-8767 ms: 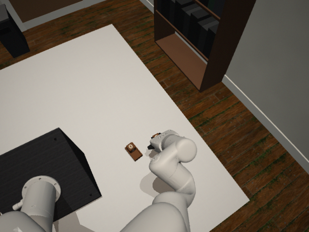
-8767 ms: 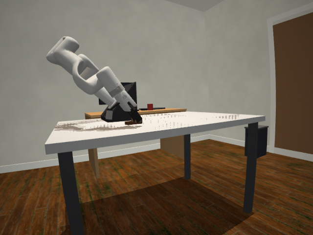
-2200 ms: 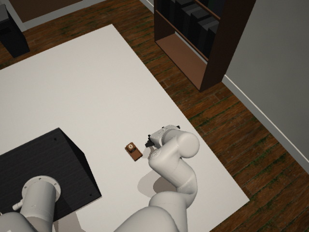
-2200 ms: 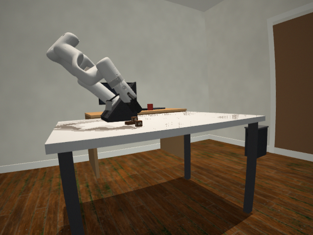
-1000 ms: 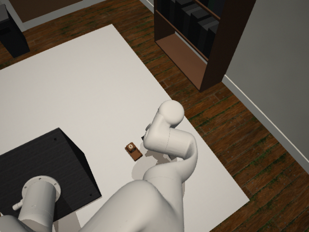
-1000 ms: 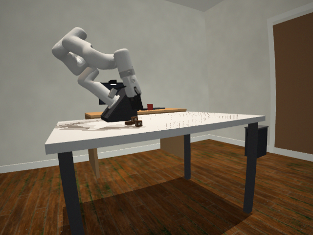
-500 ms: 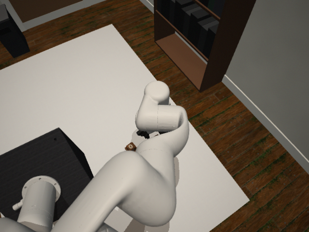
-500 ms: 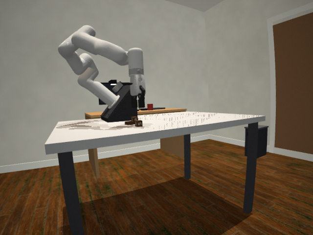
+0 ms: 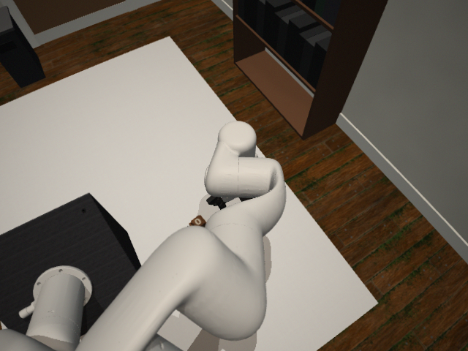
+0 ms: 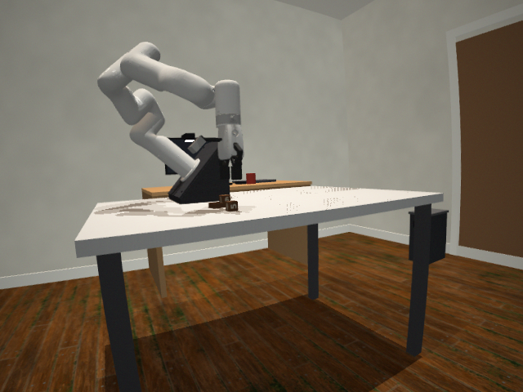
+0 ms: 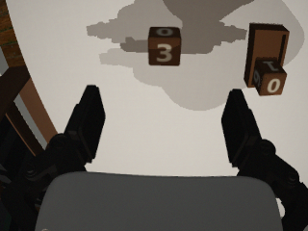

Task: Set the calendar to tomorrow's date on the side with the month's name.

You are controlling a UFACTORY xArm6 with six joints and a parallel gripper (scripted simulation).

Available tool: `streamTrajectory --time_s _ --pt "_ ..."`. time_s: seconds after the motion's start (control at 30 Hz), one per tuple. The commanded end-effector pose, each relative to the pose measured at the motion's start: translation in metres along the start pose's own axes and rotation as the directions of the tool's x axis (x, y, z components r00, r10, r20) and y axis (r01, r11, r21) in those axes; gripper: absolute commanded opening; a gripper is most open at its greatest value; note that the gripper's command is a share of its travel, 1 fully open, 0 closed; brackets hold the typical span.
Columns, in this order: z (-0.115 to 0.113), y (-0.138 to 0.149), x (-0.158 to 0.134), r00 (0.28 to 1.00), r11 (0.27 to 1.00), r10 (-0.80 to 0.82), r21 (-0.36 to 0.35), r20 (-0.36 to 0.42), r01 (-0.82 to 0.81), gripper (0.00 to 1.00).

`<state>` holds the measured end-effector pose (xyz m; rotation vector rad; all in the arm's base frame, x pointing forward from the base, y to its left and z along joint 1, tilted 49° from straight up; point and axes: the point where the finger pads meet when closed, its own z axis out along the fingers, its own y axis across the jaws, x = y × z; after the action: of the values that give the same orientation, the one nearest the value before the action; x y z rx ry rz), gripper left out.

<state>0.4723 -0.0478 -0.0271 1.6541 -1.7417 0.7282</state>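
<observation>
Two cubes and a tray sit on the white desk, and the arm hangs over them, wrist pointing down. Jaws are spread wide, nothing between them, hovering well above the desk. From the wrist view, the tray lies ahead and off toward the right finger's side, a small brown holder flat on the desk. One cube shows a 0 and sits at the tray's near end; whether it stands fully inside, I cannot tell. The other cube, showing a 3, stands by itself on the desk, apart from the tray, ahead of the gap between the fingers and about midway between them.
</observation>
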Motion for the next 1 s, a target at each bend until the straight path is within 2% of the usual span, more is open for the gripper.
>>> streamTrajectory --time_s 0.0,0.2,0.37,0.47,0.7,0.77,0.83,0.97 --pt "-0.002 -0.001 -0.001 1.000 1.000 -0.015 0.003 0.001 0.015 1.00" --pt "-0.003 0.000 -0.002 0.997 0.997 -0.082 0.004 0.001 0.082 1.00" --pt "-0.005 0.003 -0.007 0.964 0.964 -0.265 0.004 0.001 0.265 1.00" --pt "-0.005 0.004 -0.008 0.949 0.949 -0.316 0.004 0.001 0.316 1.00" --pt "-0.007 0.008 -0.013 0.863 0.863 -0.505 0.004 0.000 0.505 1.00" --pt "-0.007 0.008 -0.013 0.863 0.863 -0.505 0.004 0.000 0.505 1.00" --pt "-0.009 0.010 -0.015 0.805 0.805 -0.593 0.005 0.000 0.593 1.00" --pt "-0.009 0.011 -0.017 0.752 0.752 -0.659 0.005 0.000 0.659 1.00"
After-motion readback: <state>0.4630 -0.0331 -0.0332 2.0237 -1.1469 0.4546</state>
